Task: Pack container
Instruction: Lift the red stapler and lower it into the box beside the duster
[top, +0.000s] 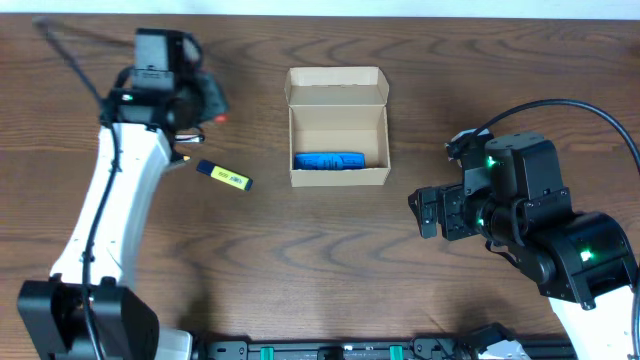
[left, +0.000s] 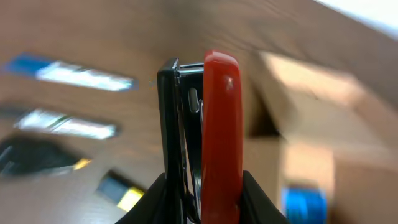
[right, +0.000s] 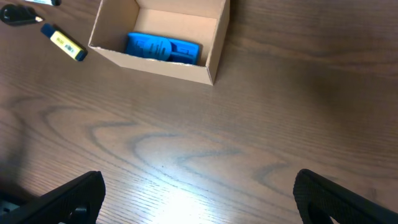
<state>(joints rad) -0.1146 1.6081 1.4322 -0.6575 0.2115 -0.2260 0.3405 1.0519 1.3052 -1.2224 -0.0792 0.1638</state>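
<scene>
The container is an open tan cardboard box at the table's middle back, with its flap lid standing up behind. A blue object lies inside at its front. The container also shows in the right wrist view with the blue object, and blurred in the left wrist view. My left gripper is shut on a red and black stapler, held above the table left of the container. My right gripper is open and empty, over bare table to the container's front right.
A yellow and blue marker lies left of the container; it also shows in the right wrist view and the left wrist view. A blurred blue and white pen, a blurred black and white pen and a dark object lie under my left arm.
</scene>
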